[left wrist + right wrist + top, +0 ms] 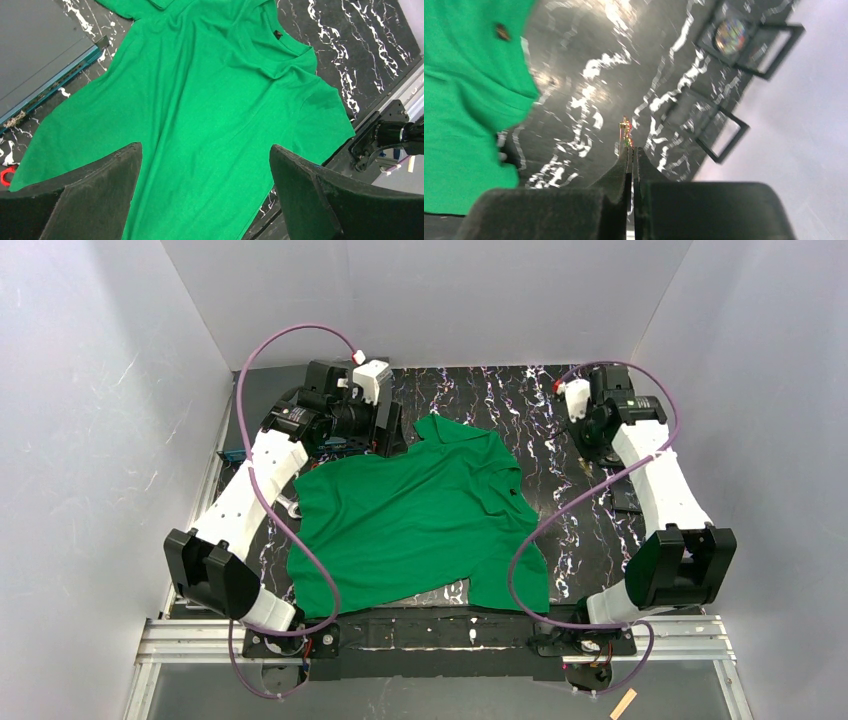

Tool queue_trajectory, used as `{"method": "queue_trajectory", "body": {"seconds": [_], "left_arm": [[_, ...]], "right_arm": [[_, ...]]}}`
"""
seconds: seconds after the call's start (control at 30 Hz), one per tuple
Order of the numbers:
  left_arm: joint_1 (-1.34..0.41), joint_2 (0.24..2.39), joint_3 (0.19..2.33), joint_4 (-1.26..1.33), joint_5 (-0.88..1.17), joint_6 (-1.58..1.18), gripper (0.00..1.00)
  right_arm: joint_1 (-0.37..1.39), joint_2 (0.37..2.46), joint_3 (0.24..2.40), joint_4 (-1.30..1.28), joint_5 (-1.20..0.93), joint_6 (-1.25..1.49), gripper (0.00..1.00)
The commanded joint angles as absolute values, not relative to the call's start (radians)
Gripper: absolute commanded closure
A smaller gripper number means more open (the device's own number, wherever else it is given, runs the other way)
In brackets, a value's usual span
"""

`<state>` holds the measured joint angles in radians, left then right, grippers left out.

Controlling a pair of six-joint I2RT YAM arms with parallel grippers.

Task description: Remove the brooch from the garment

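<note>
Right hand: fingers clenched flat together, tips pinching the brooch, a tiny red-and-gold speck that sticks out just past them. The brooch is off the fabric and over the bare black marbled table. It does not touch the table.

Garment: green shirt, spread and rumpled at the table's centre. The right hand sits at about 2 o'clock from it, past the cloth's edge. In the right wrist view the shirt edge lies at 9 o'clock from the brooch. A small dark mark is on the fabric at 10 o'clock. Black open frames stand at 1 to 2 o'clock, one holding a shiny round disc.

Left hand: released, fingers spread wide, green fabric showing between them. It sits at about 11 o'clock from the garment's centre. A flat blue-grey box is at 10 o'clock in its wrist view.
</note>
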<state>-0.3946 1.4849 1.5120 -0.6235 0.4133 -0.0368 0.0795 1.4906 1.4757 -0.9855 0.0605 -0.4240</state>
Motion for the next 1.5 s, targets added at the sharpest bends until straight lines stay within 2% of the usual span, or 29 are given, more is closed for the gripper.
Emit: {"method": "queue_trajectory", "body": {"seconds": [0.0,0.17,0.47,0.9,1.47], "left_arm": [[-0.393,1.455,1.513,-0.705,0.365,-0.027,0.02],[-0.393,1.524,1.581,-0.805,0.387,-0.022,0.02],[-0.393,1.578,1.616,-0.827,0.399,-0.015,0.02],[-0.393,1.612,1.628,-0.839,0.383,-0.005,0.02],[-0.393,1.644,1.657,-0.841,0.385,-0.005,0.02]], "right_arm": [[0.073,1.432,1.392,-0.862,0.348,-0.489,0.99],[0.072,1.470,1.305,-0.767,0.470,-0.519,0.99],[0.050,1.511,1.118,-0.534,0.609,-0.554,0.99],[-0.023,1.555,0.987,-0.299,0.661,-0.595,0.99],[-0.088,1.625,0.943,-0.224,0.670,-0.633,0.99]]}}
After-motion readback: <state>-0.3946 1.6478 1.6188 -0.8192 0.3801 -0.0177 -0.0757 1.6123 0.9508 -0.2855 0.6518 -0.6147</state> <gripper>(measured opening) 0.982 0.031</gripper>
